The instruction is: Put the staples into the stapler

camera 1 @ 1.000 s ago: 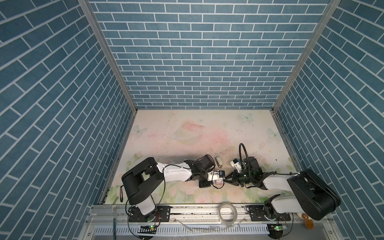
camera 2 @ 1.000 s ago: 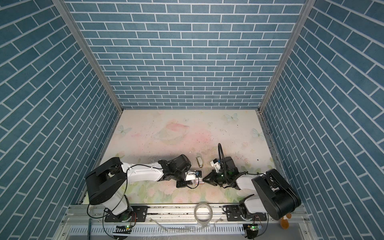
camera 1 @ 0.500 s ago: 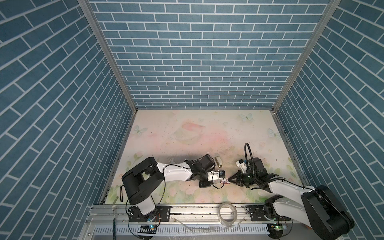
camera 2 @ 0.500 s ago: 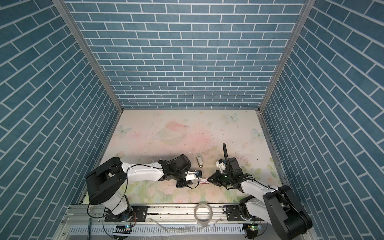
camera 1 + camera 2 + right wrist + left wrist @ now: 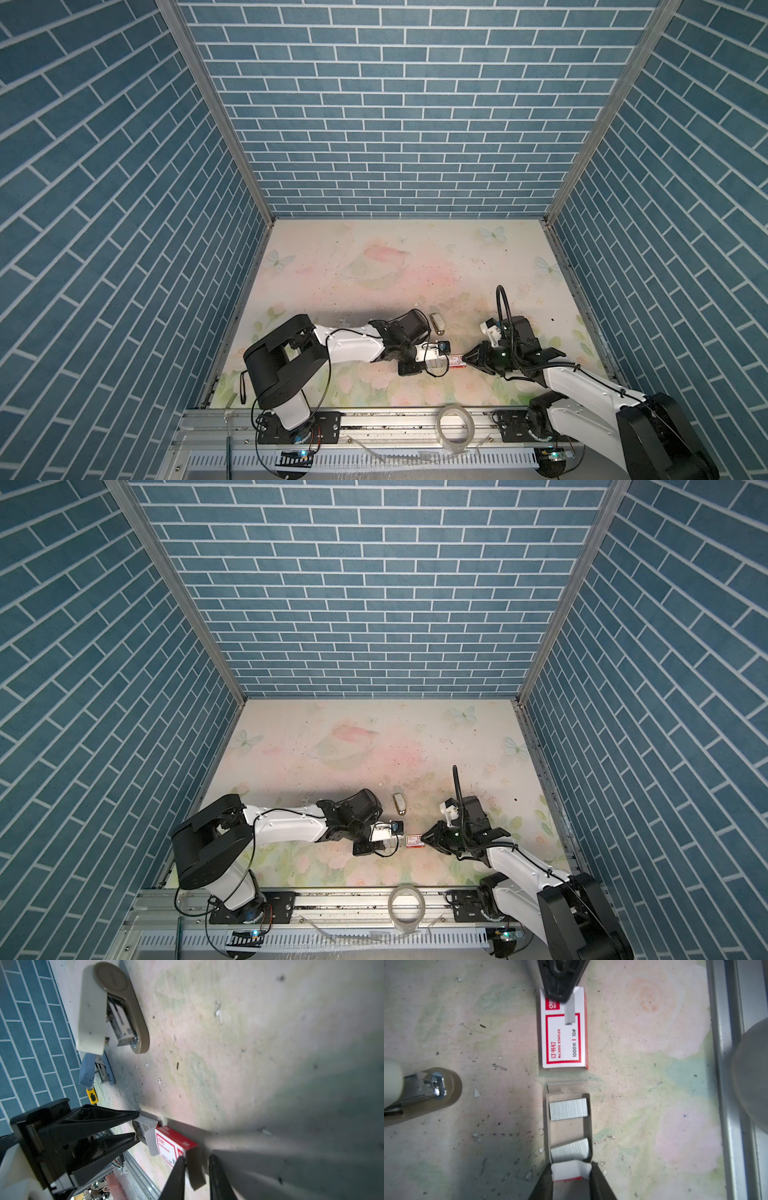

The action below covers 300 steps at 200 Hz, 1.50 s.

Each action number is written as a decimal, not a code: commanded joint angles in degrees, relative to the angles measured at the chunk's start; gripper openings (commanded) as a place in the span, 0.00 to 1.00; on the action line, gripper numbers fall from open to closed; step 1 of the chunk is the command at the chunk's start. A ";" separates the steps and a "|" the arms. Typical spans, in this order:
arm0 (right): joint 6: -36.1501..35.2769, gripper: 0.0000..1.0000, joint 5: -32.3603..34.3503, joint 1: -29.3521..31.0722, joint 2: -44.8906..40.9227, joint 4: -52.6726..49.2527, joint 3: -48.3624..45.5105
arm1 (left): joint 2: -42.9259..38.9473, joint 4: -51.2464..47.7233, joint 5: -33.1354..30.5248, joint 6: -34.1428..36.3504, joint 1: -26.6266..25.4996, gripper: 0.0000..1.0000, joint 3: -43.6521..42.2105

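The white-and-red box sleeve (image 5: 563, 1043) lies on the mat apart from its grey inner tray (image 5: 568, 1128). The staples sit in that tray as two silvery blocks (image 5: 568, 1109) (image 5: 570, 1150). My left gripper (image 5: 571, 1167) is shut on the tray's white end flap. My right gripper (image 5: 197, 1157) stands open astride the sleeve's (image 5: 168, 1147) end flap, which touches one finger only. A beige stapler (image 5: 112, 1007) lies open a little farther back. In both top views the grippers (image 5: 440, 363) (image 5: 424, 838) face each other at the front middle.
A blue stapler (image 5: 96, 1072) and a small yellow piece (image 5: 92, 1096) lie near the left arm. Loose single staples (image 5: 499, 1067) are scattered over the mat. A tape roll (image 5: 455, 428) rests on the front metal rail (image 5: 724, 1064).
The right arm's elbow has swung down toward the front right and its wrist has drawn back slightly. The left arm has stayed where it was.
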 commanded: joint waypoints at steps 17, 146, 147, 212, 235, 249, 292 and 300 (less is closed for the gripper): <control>-1.18 0.30 1.63 -0.46 0.35 -1.27 0.60 | 1.37 -3.93 -0.39 -0.66 0.09 0.40 0.73; -0.43 0.35 0.98 -1.96 -5.81 -0.83 0.54 | -0.13 -3.25 -0.57 -0.49 0.08 0.62 1.11; -0.37 0.35 0.95 -1.96 -5.86 -0.70 0.54 | -0.14 -3.28 -0.57 -0.47 0.09 0.62 1.08; 0.21 0.37 0.56 -2.29 -7.40 -0.23 0.76 | -1.59 -2.85 -0.25 0.12 0.08 0.75 0.67; 0.58 0.38 0.96 -2.47 -8.32 0.05 0.67 | -2.24 -3.39 0.25 0.65 0.07 0.80 0.67; 0.50 0.39 0.98 -2.65 -8.63 -0.27 0.76 | -2.69 -3.89 0.36 0.95 0.16 0.83 0.74; 0.18 0.40 3.81 -3.79 -11.92 -1.69 1.84 | -4.96 -8.66 0.25 2.33 0.60 0.84 3.03; 0.54 0.41 4.76 -4.02 -12.79 -0.92 1.98 | -5.54 -10.37 0.30 2.73 0.91 0.85 3.98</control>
